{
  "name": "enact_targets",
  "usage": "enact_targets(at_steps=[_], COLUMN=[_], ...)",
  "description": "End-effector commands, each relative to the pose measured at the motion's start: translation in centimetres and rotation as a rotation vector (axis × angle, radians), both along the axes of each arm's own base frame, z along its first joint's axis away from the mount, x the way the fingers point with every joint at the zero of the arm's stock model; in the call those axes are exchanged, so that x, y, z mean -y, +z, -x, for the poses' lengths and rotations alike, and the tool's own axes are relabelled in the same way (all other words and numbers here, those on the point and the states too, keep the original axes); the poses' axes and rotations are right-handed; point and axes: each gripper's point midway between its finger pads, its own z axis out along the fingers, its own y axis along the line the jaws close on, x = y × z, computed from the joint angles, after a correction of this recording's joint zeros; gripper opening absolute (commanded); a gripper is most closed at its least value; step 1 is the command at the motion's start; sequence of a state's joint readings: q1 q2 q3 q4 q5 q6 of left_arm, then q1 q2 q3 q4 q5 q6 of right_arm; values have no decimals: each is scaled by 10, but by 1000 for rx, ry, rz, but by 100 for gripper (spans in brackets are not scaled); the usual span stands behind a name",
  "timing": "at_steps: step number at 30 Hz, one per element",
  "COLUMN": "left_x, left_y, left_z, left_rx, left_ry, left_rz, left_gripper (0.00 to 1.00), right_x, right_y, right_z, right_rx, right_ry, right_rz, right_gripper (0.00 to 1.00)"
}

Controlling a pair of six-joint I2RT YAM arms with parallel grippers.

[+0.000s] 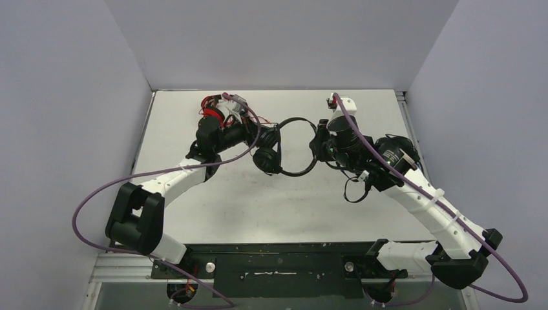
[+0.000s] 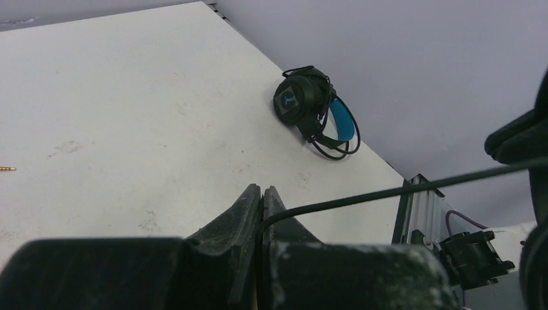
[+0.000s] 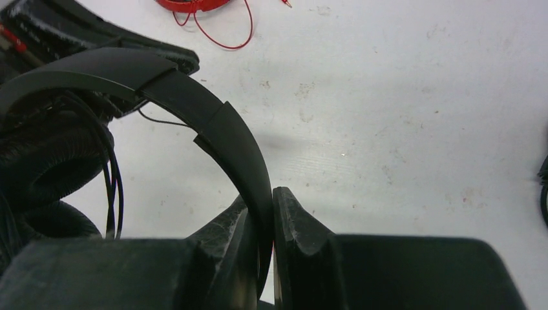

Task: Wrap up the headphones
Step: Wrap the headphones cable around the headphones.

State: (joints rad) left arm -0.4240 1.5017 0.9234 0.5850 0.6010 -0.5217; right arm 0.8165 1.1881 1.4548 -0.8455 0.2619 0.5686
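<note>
Item under handling: the all-black headphones [image 1: 268, 159], held above the tabletop [image 1: 271, 206] between the two arms, ear cups toward the left arm and headband arc toward the right arm.

Right claw [image 3: 271, 194]: narrow, clamped on the black headband [image 3: 239, 148], which passes between its fingers. The padded ear cups [image 3: 39, 161] hang at the far end of the band, with thin black cable strands draped beside them.

Left claw [image 2: 262, 190]: pinched tight on a thin black cable [image 2: 388, 191], which leaves the fingertips and runs taut toward the headphones. In the top view this claw [image 1: 258, 139] sits just beside the ear cups.

Other items, placed against the black headphones:
- Red headphones [image 1: 210, 110] – on the tabletop beyond the left arm, partly hidden by it in the top view. Their red cord [image 3: 223, 46] lies in loose loops on the surface.
- Headphones with the blue headband [image 2: 310, 106] – on the tabletop well apart from the black pair, resting at the edge by the grey wall [image 2: 420, 77], cable bunched around them.
- A black cable loop [image 1: 352, 190] hangs from the right arm near its wrist; its owner cannot be told.
- A small gold plug tip [image 2: 6, 169] lies on the surface at the edge of the left wrist view.
</note>
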Motion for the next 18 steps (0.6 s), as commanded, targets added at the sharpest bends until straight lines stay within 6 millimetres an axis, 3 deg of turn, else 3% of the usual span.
enact_targets(at_steps=[1, 7, 12, 18], left_x=[-2, 1, 10, 26], left_y=[21, 17, 13, 4], left_z=[10, 30, 43, 56], left_rx=[39, 49, 62, 62], left_ry=[7, 1, -24, -50], left_rz=[116, 167, 160, 139], left_gripper=[0, 14, 13, 17], right_x=[-7, -5, -4, 14], right_y=[57, 70, 78, 78], right_z=[-16, -33, -41, -53], right_rx=[65, 79, 90, 92], right_ry=[-46, -105, -148, -295], right_rz=[-291, -355, -389, -419], right_gripper=[0, 0, 0, 0])
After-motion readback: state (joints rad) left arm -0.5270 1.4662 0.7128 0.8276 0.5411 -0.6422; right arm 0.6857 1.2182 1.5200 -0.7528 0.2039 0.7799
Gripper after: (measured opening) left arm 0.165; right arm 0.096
